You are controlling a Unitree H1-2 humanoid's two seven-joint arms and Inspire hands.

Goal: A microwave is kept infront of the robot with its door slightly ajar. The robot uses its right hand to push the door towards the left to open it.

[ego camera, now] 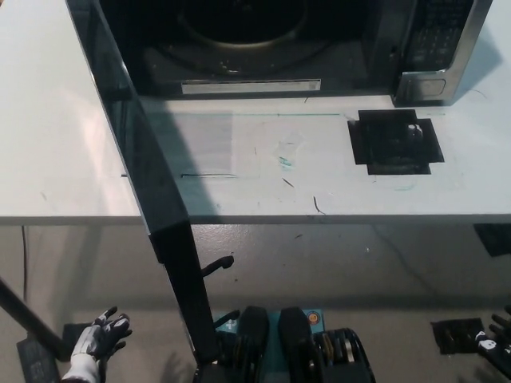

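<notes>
On white table [64, 159], microwave [335, 48] door [148, 183] swung wide; left robot hand [100, 339] spread, empty; right robot hand [497, 345] state unclear.

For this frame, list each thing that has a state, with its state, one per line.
Microwave door: swung wide open, edge-on to the camera, reaching out past the table edge.
Microwave: cavity exposed, turntable visible.
Left hand: open, resting low at lower left.
Right hand: mostly out of frame at lower right, touching nothing.
</notes>
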